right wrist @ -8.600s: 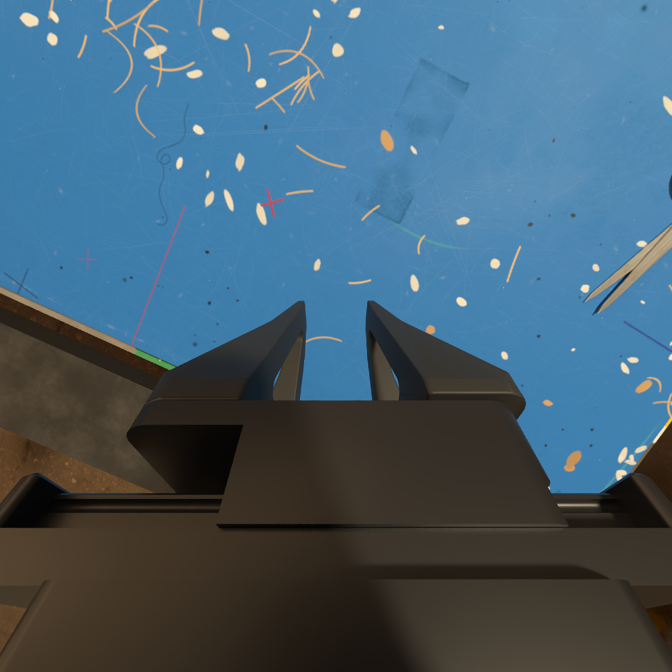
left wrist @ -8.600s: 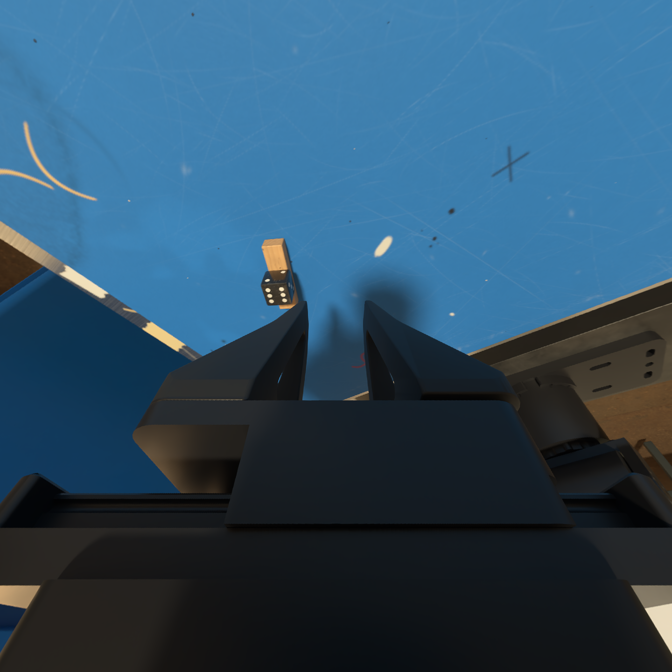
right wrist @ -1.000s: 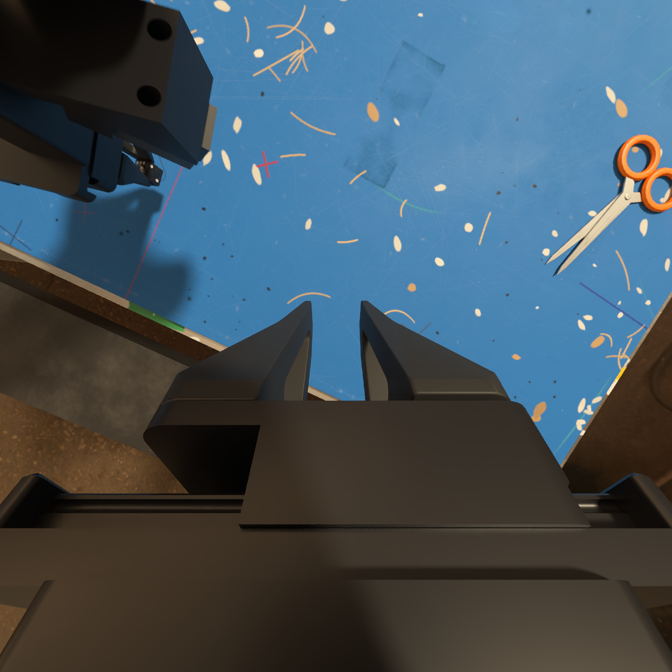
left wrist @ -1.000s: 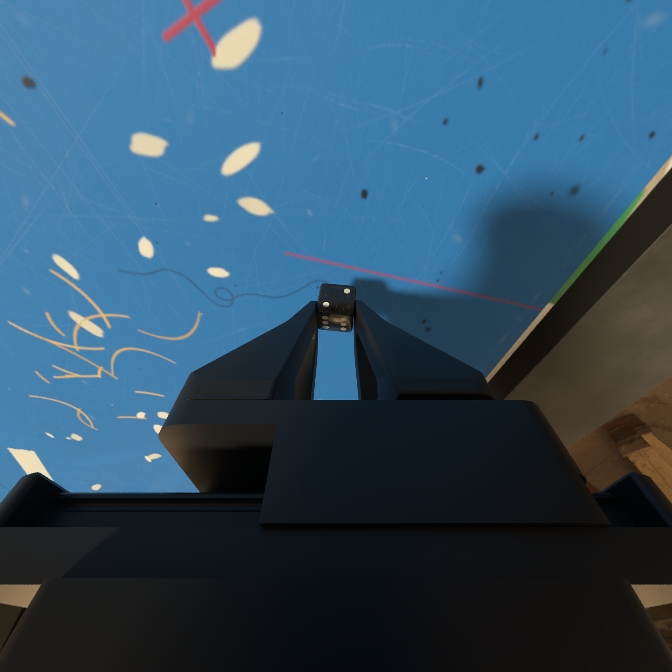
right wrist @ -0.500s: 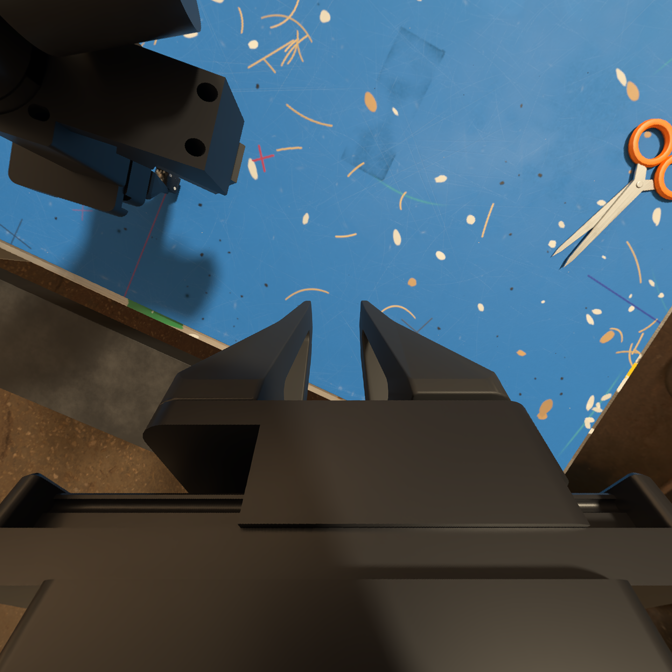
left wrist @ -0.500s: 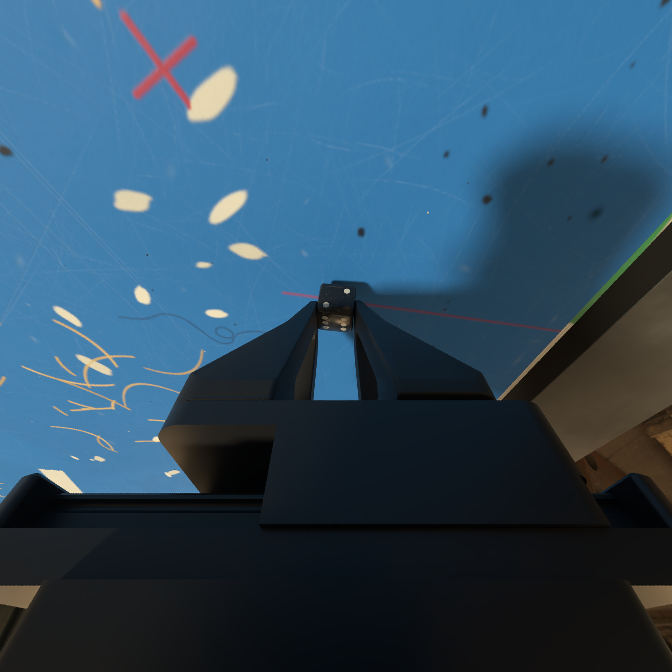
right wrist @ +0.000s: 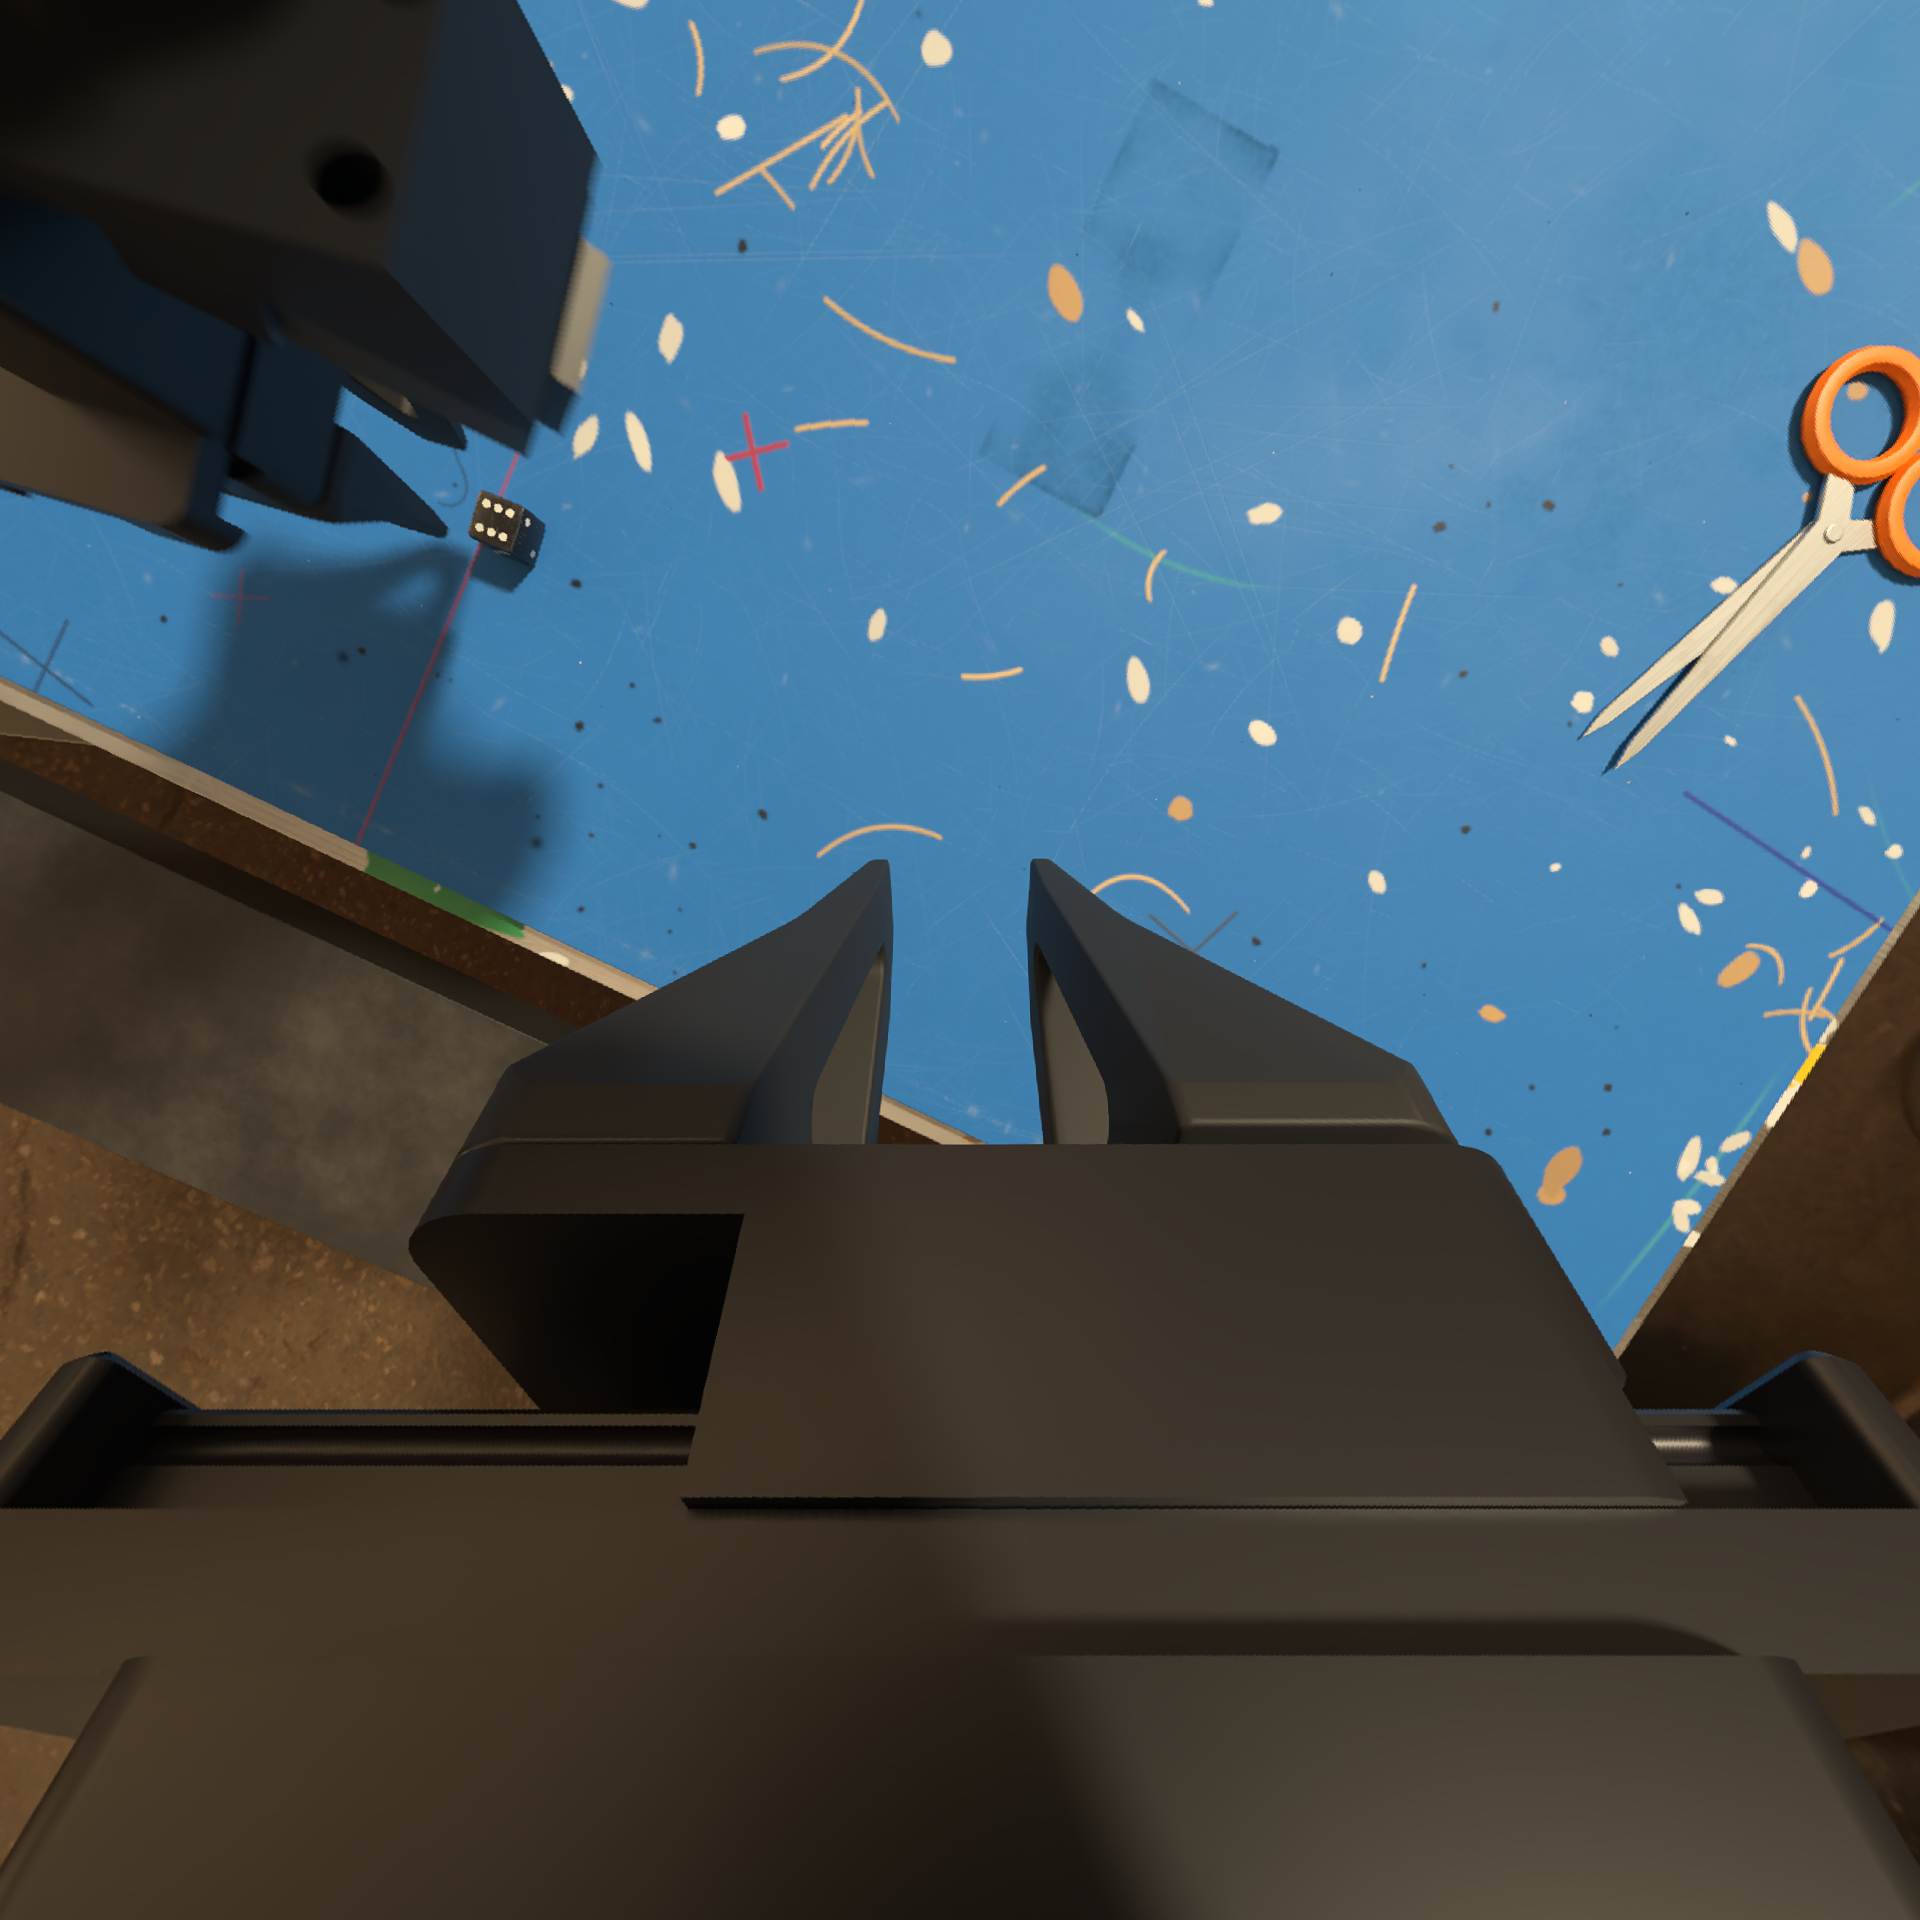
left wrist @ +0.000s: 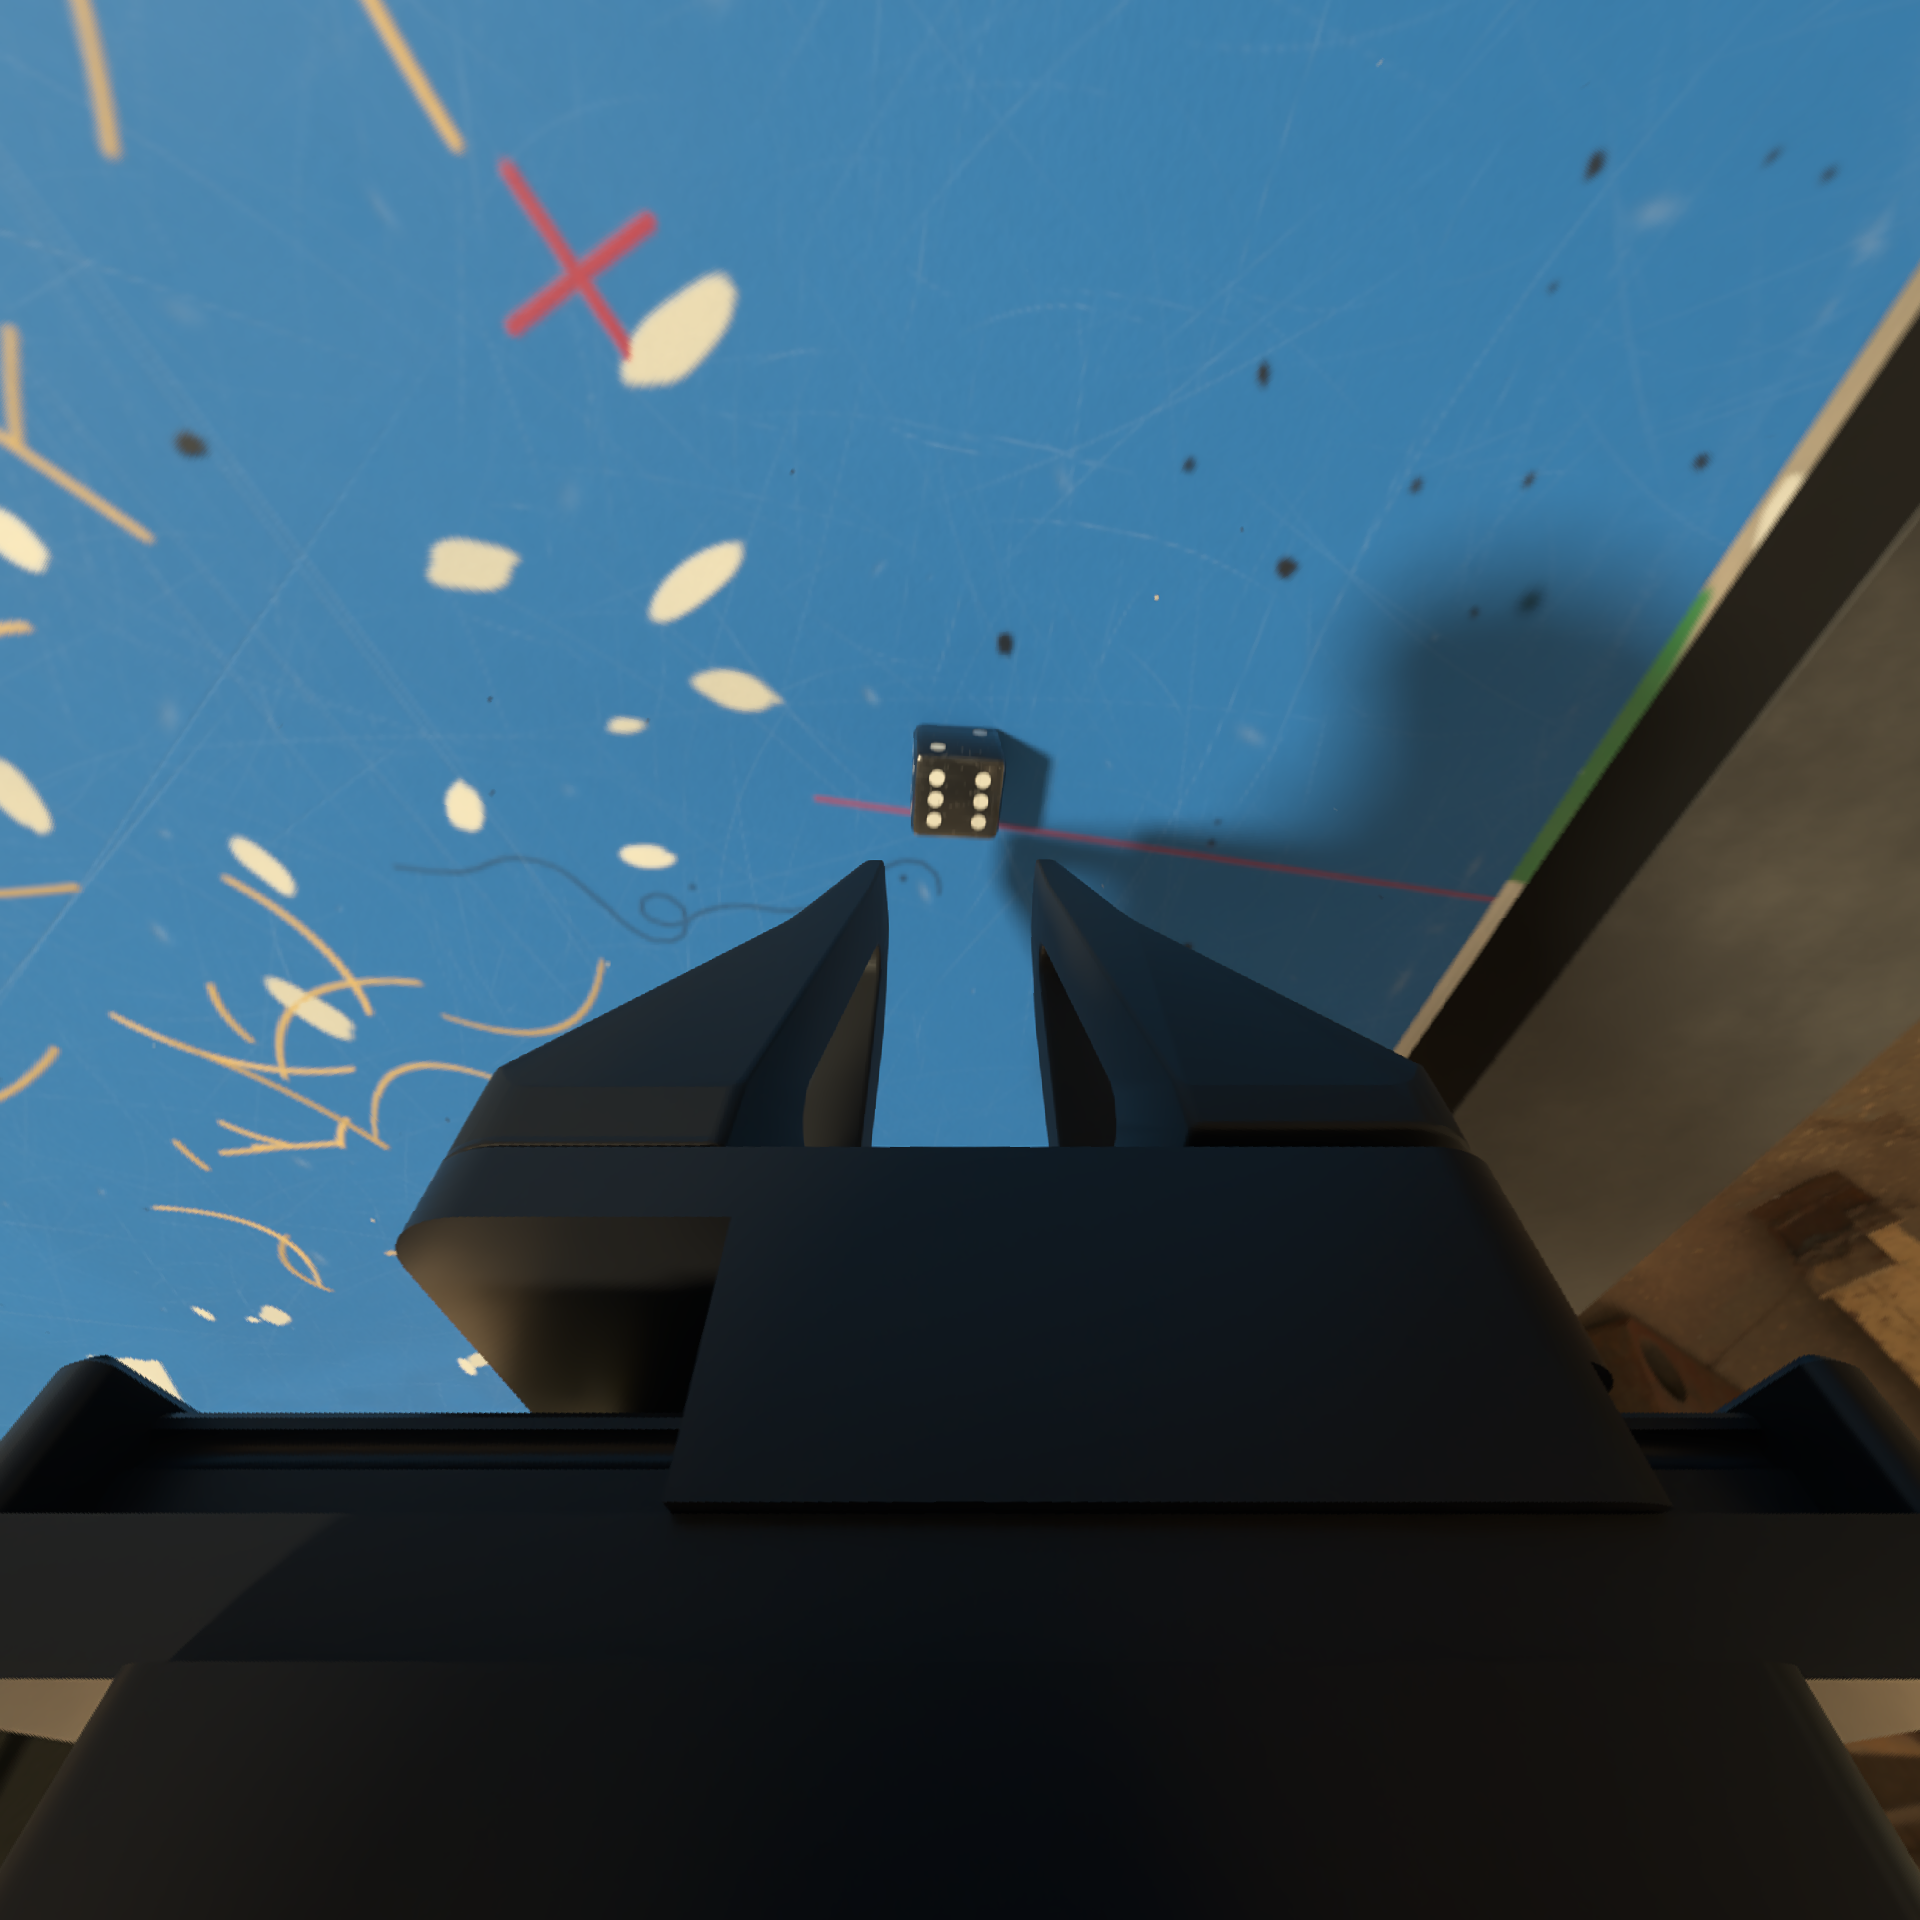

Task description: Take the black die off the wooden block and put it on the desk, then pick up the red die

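Spread and empty, the left gripper [left wrist: 958, 868] has its fingers parted with the black die [left wrist: 957, 781] lying free just past the tips, toward 12 o'clock, touching neither finger. That die sits flat on the blue desk [left wrist: 1039, 416], its six-pip face turned to the camera, on a thin red line [left wrist: 1247, 857] drawn across the surface. From the right wrist view the same die [right wrist: 505, 526] shows at about 10 o'clock, just off the tips of the left gripper [right wrist: 416, 509].

By my reading, the first half of the job is done: the die is down on the desk and released. What remains is the red die, which shows in neither view, nor does the wooden block; finding it comes next.

Farther out, the right gripper [right wrist: 958, 868] also stands parted and holds nothing, above bare desk. Orange-handled scissors [right wrist: 1787, 540] lie toward 2 o'clock in its view. No containers are visible.
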Robot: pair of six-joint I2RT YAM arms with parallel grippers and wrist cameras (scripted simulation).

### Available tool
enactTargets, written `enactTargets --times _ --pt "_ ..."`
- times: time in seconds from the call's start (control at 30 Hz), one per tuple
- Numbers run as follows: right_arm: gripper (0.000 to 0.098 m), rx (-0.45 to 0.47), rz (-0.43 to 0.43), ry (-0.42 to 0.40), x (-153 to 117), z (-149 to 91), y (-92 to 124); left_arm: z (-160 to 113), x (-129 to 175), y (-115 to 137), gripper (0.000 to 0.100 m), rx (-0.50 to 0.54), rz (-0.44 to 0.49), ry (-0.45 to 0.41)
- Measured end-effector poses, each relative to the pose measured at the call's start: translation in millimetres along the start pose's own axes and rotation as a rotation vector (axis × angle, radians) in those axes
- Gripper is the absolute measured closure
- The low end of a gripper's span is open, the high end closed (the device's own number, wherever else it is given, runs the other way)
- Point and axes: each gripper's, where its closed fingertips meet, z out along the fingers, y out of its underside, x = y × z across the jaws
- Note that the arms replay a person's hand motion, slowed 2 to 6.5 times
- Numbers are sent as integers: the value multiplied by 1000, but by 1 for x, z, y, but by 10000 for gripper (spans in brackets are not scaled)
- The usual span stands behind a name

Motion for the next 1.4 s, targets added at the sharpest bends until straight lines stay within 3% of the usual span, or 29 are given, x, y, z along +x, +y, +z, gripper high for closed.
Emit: enactTargets --times 0.17,0.33,0.57,0.73,0.93,1.03,1.2,1.4 --pt "758 5 0 -2 0 -1 1 -33 -4 10 745 94 -55 27" --pt "758 20 -3 -3 1 -1 -2 -76 -17 38 748 185 -106 -4" --pt "759 40 -13 13 1 -2 -7 -137 -65 105 740 277 -203 -169" --pt "757 49 -43 19 -4 -2 -15 -157 -104 163 735 279 -321 -224" --pt "757 56 -79 18 -12 0 -24 -152 -151 226 734 202 -489 -247" --pt "758 53 -93 12 -16 2 -27 -141 -172 253 737 135 -530 -255" --pt "759 31 -116 8 -21 8 -28 -118 -193 284 743 19 -518 -228" --pt "759 5 -123 21 -20 14 -29 -91 -204 297 742 -72 -406 -169"
